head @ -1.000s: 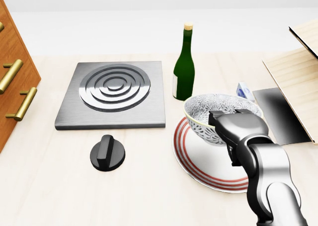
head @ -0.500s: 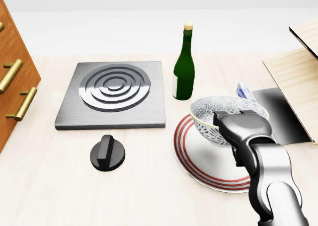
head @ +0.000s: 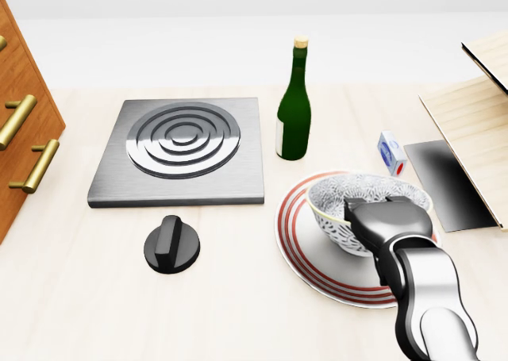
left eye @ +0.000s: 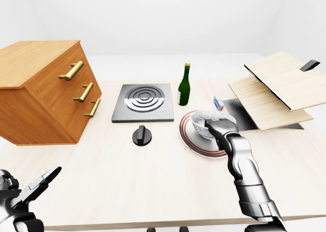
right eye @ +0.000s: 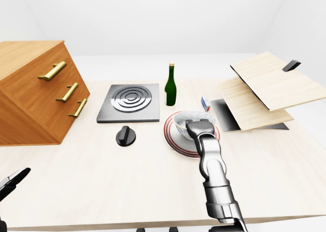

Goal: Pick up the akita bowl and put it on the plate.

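Bowl (head: pixel 357 193) and right hand (head: pixel 388 223) have shifted down and to the right in the head view over the last second, which has uncovered a small box (head: pixel 391 152) past the bowl's far rim. Nearest the cameras, at the left-eye view's bottom left, the left hand (left eye: pixel 24 197) hangs low off the table (head: pixel 238 313) edge with its fingers spread apart and holding nothing. The right arm reaches up from the bottom of the views, and its hand is clamped over the bowl's near rim. The fingertips themselves are hidden behind the dark palm. The bowl stands upright within the red rings of the plate (head: pixel 292 242). I cannot tell whether its foot touches the plate. Left of the plate lies a black knob (head: pixel 171 246). Beyond the knob is a square burner (head: pixel 184 147), and a green bottle (head: pixel 294 107) stands just beside the burner's right edge. A wooden cabinet (left eye: pixel 46 92) sits at the far left. Tilted boards (left eye: pixel 275 86) rise at the far right over a dark tray (head: pixel 444 178).
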Controlling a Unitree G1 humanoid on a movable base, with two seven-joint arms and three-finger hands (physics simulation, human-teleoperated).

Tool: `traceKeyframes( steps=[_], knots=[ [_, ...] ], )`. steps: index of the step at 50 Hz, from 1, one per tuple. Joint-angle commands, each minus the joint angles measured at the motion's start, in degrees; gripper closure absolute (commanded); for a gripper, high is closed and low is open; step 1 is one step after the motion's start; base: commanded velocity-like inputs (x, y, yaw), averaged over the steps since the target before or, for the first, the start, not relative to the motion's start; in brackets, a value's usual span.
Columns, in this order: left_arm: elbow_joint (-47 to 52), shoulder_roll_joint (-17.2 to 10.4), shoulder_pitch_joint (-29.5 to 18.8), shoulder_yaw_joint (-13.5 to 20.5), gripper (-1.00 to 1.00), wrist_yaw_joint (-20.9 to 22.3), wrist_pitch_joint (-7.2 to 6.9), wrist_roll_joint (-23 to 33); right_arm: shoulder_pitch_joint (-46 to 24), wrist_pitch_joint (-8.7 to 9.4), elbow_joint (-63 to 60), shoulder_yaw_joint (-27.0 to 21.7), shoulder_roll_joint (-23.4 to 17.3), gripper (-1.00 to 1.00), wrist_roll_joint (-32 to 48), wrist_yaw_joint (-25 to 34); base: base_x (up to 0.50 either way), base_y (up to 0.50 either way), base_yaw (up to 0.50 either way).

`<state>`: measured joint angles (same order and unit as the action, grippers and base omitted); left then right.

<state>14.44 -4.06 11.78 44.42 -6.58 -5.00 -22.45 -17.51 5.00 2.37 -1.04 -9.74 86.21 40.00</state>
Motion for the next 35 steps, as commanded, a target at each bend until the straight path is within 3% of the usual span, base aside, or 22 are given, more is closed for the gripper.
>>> traceKeyframes(
  steps=[1,35],
  knots=[
    [2.21,0.48,0.3,0.44,-1.0,-0.22,0.0,-0.04,0.41,0.0,0.87,0.91,0.59,1.0,-2.74,0.0,0.0,0.0,0.0],
    [3.05,0.5,-0.01,0.68,-1.0,-0.48,0.0,0.09,-0.57,0.0,4.28,0.88,-0.16,1.0,-2.99,-2.96,0.0,0.0,0.0]
  ],
)
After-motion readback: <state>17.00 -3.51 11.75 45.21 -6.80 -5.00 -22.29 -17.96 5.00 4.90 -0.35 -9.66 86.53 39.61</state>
